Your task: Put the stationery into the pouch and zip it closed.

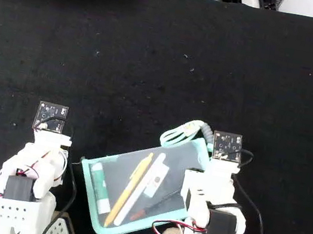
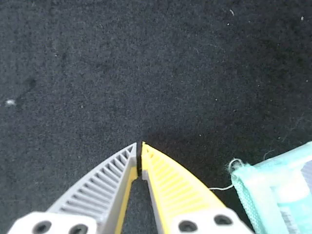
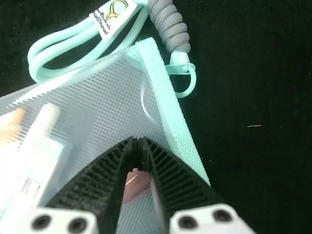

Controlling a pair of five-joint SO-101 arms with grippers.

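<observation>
The left claw is pinched shut on nothing, over the bare black worktop just beside a corner of the pouch. The right claw is also closed and empty, over the pouch's mesh near the zip pull. The strap's white tag carries print too small to read. Inside the pouch lie a yellow pencil, a white pen and a glue stick.

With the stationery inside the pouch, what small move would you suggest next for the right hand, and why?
Probably open the right hand and ease it toward the zip pull. The pens are inside the pouch, the hand is shut above it, and I cannot tell whether the zip is closed.
</observation>
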